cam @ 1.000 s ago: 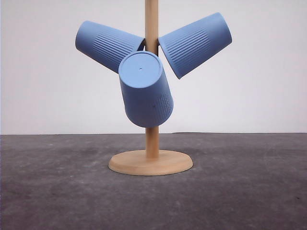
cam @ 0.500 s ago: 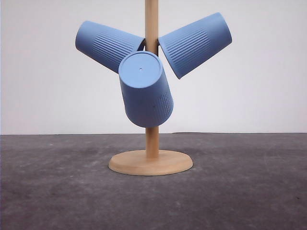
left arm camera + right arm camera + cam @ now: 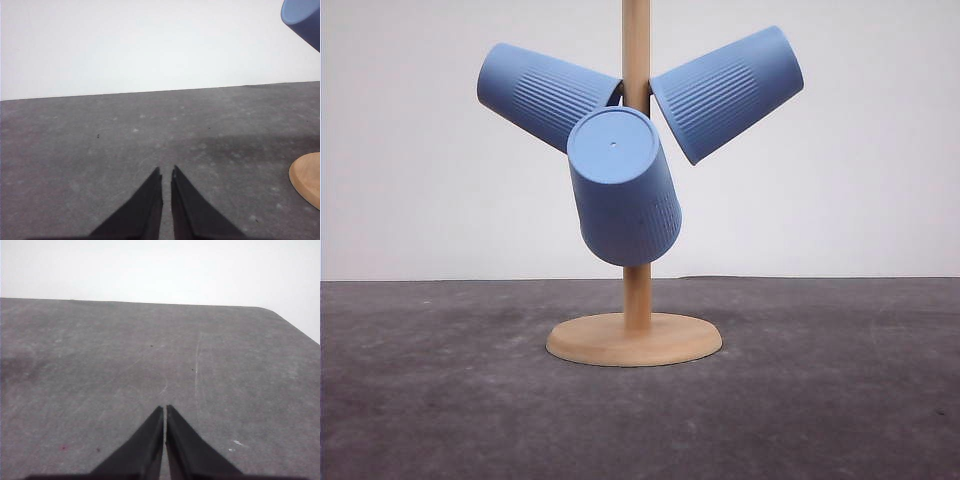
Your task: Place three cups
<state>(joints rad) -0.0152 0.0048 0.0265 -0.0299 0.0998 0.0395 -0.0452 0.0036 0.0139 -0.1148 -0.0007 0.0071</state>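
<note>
While all three cups [image 3: 625,185] hung on the wooden stand [image 3: 634,338] at frame centre | I saw left claw [image 3: 166,173] and right claw [image 3: 165,409] clenched, empty, over counter [image 3: 840,400] | step: judged placing done | next: only hold clear.

low front view near wooden stand [image 3: 636,338], wrist views skimming table [image 3: 225,365]

Matte ribbed blue cups [image 3: 620,185] hang on a smooth wooden stand [image 3: 634,338].
</note>
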